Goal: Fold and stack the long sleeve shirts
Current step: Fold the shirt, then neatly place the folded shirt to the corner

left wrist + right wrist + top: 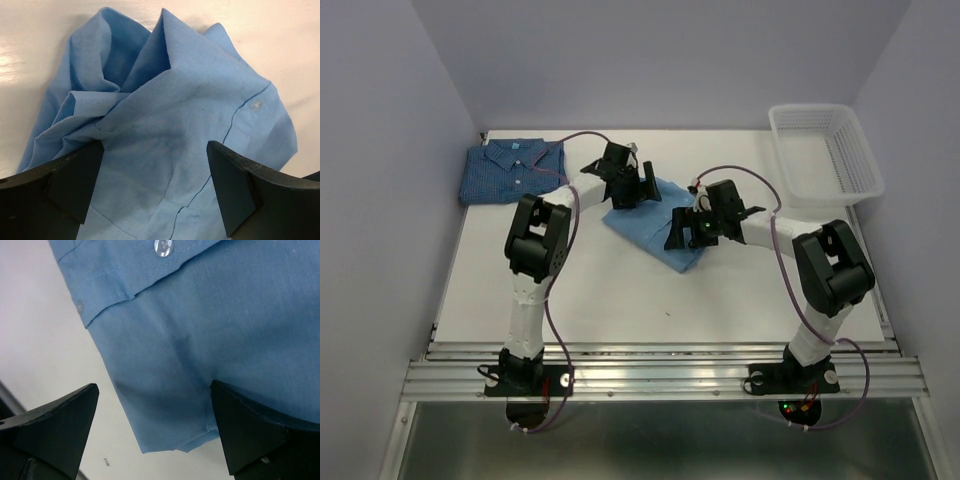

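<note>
Blue shirts [645,228] [510,175], two; mesh basket [820,107], one

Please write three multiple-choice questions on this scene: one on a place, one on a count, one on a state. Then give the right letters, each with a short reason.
1. Where on the table is the checked shirt?
A. far left corner
B. middle
C. near right corner

2. How many shirts are on the table?
A. one
B. two
C. three

3. How do the left tool and right tool stand over the light blue shirt?
A. both shut on it
B. both open
C. one open, one shut

Answers:
1 A: it lies folded at the far left.
2 B: only the checked one and the light blue one show.
3 B: each wrist view shows the fingers wide apart, with nothing clamped.
</note>
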Controlling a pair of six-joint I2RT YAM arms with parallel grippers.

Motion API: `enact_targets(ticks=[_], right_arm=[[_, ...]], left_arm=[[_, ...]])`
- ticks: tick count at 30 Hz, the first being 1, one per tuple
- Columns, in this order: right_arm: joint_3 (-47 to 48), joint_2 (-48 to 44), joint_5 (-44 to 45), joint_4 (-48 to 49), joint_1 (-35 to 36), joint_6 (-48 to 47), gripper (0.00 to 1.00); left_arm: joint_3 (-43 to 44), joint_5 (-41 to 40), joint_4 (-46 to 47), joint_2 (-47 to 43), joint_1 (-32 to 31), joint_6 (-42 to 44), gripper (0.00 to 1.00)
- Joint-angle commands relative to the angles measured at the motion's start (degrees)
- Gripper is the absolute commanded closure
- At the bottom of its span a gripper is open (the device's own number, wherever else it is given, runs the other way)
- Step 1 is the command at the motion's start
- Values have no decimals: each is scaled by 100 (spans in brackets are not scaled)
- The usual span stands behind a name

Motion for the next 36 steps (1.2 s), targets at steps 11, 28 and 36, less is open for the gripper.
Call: enact_targets(ticks=[11,28,36], right_arm=[[1314,-703,3036,-1044,2012,-3443,0],[691,466,4532,-1888,2716,-3400,5],[813,660,5016,-1897,2716,-3163,80]], left_arm=[[-1565,-492,210,-2710,418,-136,1],[-4950,-959,1221,-5506,823,-1147,1],[-5821,-63,2292,-5516,815,-1666,1]])
